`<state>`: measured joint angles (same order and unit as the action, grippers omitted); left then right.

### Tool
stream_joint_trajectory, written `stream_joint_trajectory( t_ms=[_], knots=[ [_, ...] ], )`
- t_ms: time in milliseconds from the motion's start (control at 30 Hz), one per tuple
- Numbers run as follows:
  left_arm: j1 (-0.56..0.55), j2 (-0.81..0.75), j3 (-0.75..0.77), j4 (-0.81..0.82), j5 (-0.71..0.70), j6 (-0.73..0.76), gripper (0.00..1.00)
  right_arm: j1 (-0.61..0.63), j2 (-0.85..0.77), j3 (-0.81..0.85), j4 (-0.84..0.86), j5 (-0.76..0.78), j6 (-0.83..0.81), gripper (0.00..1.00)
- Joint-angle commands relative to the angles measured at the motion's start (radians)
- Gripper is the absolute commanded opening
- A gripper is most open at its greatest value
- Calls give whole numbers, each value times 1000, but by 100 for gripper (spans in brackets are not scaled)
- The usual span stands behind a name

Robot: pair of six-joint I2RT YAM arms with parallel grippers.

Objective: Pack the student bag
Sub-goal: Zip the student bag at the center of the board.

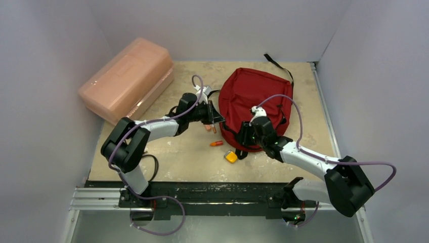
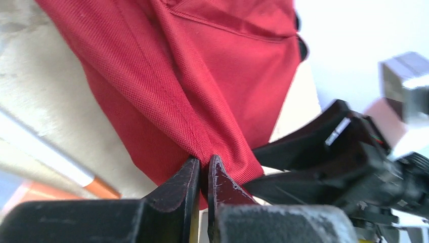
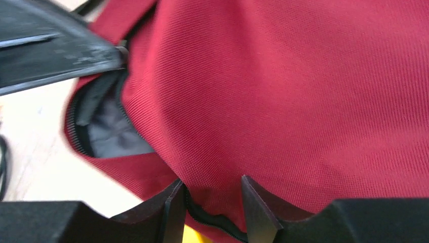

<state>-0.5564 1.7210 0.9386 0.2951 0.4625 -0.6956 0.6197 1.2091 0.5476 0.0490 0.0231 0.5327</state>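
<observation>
The student bag, dark red with black straps, lies at the table's middle right. My left gripper is at its left edge, shut on a pinch of red fabric. My right gripper is at the bag's near edge. In the right wrist view its jaws stand partly apart, with a fold of red fabric and the black zipper between them. A pocket mouth with grey lining gapes beside the left fingers.
A pink translucent box stands at the back left. An orange pen, a yellow item and another orange piece lie on the table near the bag's front left. A white-and-orange pen lies below my left gripper.
</observation>
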Motion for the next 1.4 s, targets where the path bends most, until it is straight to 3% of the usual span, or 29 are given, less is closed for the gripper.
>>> stream_joint_trajectory(
  t_ms=[0, 167, 267, 433, 567, 700, 867, 967, 1067, 1167, 1367],
  knots=[
    [9, -44, -88, 523, 134, -139, 0, -21, 11, -24, 33, 143, 33, 40],
    [23, 37, -152, 843, 151, -314, 0, -92, 32, 22, -43, 116, 74, 27],
    [24, 66, -156, 876, 154, -339, 3, -101, -15, 25, -64, 93, 49, 25],
    [25, 10, -151, 622, 86, -253, 34, -103, -69, 64, -107, 106, -50, 19],
    [25, -29, -55, 237, 1, -126, 42, -102, -84, 74, -112, 68, -65, 21],
    [26, 1, 68, 26, -27, -64, 43, -98, -122, 122, -173, 25, -76, 40],
    [27, 15, 77, 37, -4, -61, 33, -73, -192, 220, -280, 18, -65, 57],
    [27, 18, 57, 83, 25, -81, 27, -70, -187, 258, -242, -101, 3, 63],
    [26, 20, 49, 103, 38, -92, 24, -70, -96, 259, -81, -283, 136, 61],
    [27, 25, 49, 112, 47, -103, 22, -81, 7, 275, 11, -336, 267, 54],
    [27, 28, 32, 158, 64, -138, 20, -121, 111, 192, 197, -446, 506, 49]
  ],
)
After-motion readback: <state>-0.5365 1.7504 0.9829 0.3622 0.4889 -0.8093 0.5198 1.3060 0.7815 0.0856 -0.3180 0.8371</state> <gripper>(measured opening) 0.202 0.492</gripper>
